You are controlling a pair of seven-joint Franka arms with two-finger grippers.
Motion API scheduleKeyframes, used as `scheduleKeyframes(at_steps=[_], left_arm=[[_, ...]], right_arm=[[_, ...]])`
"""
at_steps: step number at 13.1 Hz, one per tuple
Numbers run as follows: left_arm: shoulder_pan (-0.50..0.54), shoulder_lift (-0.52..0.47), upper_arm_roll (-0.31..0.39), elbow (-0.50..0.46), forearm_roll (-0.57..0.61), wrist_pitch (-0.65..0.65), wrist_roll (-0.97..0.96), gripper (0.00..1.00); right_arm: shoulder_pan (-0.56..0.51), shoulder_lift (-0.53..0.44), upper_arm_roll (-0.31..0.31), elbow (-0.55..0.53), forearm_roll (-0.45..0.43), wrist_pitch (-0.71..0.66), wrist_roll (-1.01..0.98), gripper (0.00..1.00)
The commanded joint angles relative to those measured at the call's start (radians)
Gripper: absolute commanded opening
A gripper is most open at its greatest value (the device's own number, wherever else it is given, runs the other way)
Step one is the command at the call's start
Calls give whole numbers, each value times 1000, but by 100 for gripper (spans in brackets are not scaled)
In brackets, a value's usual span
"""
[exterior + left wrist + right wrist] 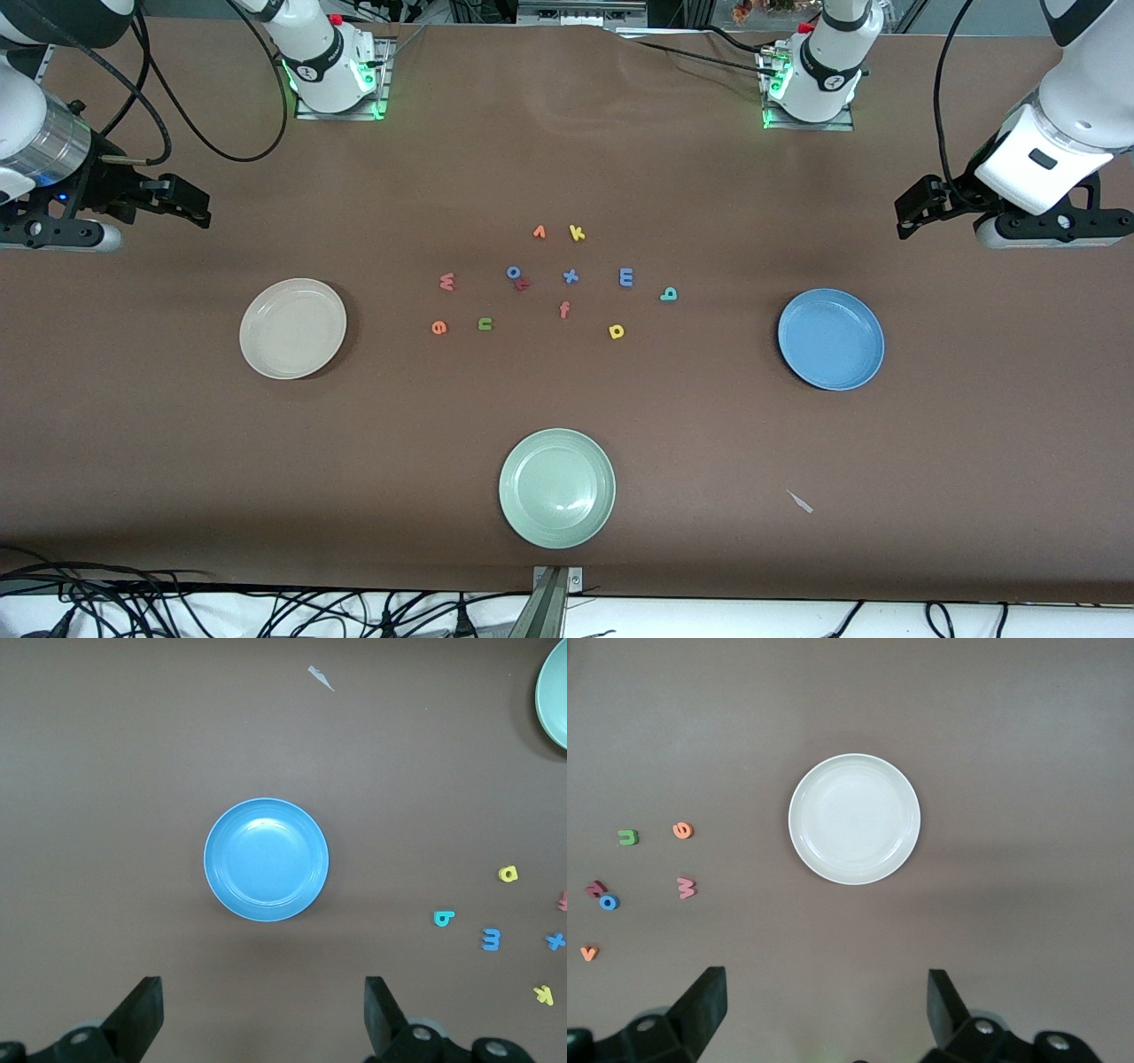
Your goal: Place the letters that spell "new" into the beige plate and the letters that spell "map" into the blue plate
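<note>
The beige plate (292, 328) (854, 819) lies toward the right arm's end, the blue plate (831, 338) (266, 859) toward the left arm's end. Both are bare. Between them lie the pinkish-red "w" (446, 282) (686, 888), orange "e" (438, 328) (682, 829) and olive-green "n" (485, 323) (627, 837). Closer to the blue plate lie the blue "m" (625, 277) (491, 939), teal "p" (668, 294) (444, 919) and yellow "a" (617, 331) (508, 873). My left gripper (912, 211) (263, 988) hangs open near the blue plate. My right gripper (190, 206) (826, 981) hangs open near the beige plate. Neither holds anything.
A pale green plate (556, 487) sits nearest the front camera. Other letters lie among the task's: orange "v" (539, 232), yellow "k" (577, 233), blue "x" (570, 276), orange-red "f" (564, 309), and a blue "o" (514, 272) resting against a dark red letter. A small scrap (800, 501) lies on the cloth.
</note>
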Motion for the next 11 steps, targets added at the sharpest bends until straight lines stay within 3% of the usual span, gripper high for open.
scheduleKeyframes(at_steps=[1, 11], left_arm=[[8, 12, -5, 30, -17, -22, 25, 100], [8, 12, -5, 30, -17, -22, 25, 100]], right_arm=[[7, -8, -2, -14, 17, 9, -8, 100], [5, -10, -2, -15, 20, -16, -11, 100]])
